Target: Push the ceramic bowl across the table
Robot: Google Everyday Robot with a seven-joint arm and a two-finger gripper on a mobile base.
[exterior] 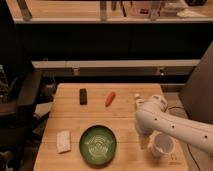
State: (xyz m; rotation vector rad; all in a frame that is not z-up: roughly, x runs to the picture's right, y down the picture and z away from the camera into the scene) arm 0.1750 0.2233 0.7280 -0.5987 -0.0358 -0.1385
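Observation:
The green ceramic bowl (98, 144) with a pale pattern sits on the wooden table (90, 112) near its front edge, left of centre. My white arm (165, 122) reaches in from the right and bends over the table's right side. My gripper (145, 142) points down at the end of the arm, to the right of the bowl and apart from it, next to a white cup (163, 145). Most of the gripper is hidden by the arm.
A black rectangular object (83, 96) and an orange carrot (110, 98) lie toward the back of the table. A pale sponge (63, 141) lies left of the bowl. A dark chair (20, 100) stands at the left. A counter (100, 10) runs behind.

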